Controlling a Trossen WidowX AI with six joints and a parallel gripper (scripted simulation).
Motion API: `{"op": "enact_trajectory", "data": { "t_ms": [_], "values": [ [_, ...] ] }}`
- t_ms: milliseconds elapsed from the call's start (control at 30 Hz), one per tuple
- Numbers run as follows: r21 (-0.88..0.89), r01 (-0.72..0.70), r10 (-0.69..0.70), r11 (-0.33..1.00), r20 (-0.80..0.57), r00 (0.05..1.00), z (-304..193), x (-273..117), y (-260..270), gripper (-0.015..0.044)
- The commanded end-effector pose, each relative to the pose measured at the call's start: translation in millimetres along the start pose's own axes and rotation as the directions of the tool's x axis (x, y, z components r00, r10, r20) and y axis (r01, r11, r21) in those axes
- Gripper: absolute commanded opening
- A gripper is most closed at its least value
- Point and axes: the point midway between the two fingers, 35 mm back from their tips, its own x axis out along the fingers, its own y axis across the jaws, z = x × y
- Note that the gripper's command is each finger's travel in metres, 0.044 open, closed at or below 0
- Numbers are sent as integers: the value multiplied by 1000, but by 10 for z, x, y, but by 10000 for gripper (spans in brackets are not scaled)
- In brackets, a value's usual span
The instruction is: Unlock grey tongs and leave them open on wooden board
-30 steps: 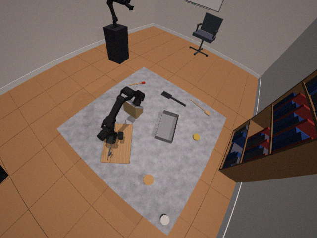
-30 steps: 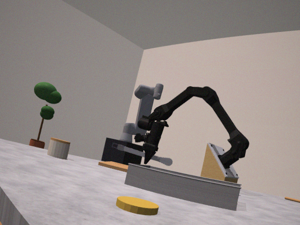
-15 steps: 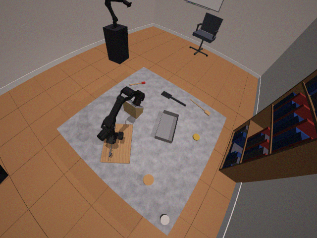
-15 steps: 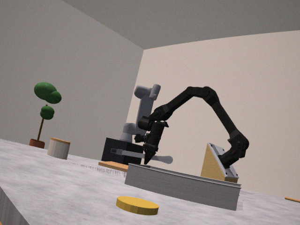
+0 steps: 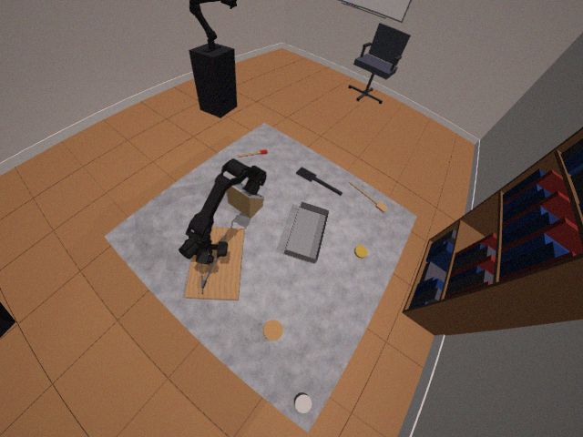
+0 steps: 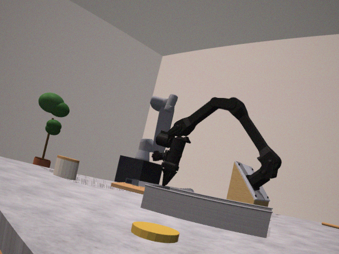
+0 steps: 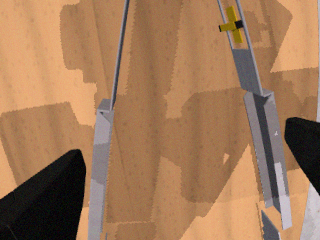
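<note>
The fingers are standing wide, gripping nothing; the 2 tongs arms are lying spread over the board, leaving only withdrawal.

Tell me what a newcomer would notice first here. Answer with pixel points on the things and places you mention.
Probably the black six-joint arm (image 5: 214,199) (image 6: 204,116), arched from its slanted mount to the wooden board (image 5: 230,277) (image 6: 124,186) (image 7: 30,65), its open end effector (image 7: 187,143) astride the spread grey tongs (image 7: 102,145). Next, perhaps, the bright yellow disc (image 5: 361,251) (image 6: 155,230) on the marbled surface, beside the grey roasting tin (image 5: 308,230) (image 6: 205,209).
</note>
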Motion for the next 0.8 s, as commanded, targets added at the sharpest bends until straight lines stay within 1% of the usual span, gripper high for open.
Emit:
{"op": "enact_trajectory", "data": {
  "t_ms": [0, 100, 267, 333, 633, 767],
  "values": [
    [-4, -4, 4, 1000, -5, 1000, 79, -178, 147, 440],
    [-15, -16, 16, 1000, -31, 999, 168, -474, 472, 440],
    [-9, -44, 43, 999, -92, 995, 217, -1002, 1196, 440],
    [-5, -50, 49, 999, -108, 993, 203, -1118, 1383, 440],
    [-4, -51, 50, 999, -114, 992, 199, -1179, 1450, 440],
    [-13, -45, 44, 999, -107, 993, 221, -1462, 1442, 440]
  ]
}}
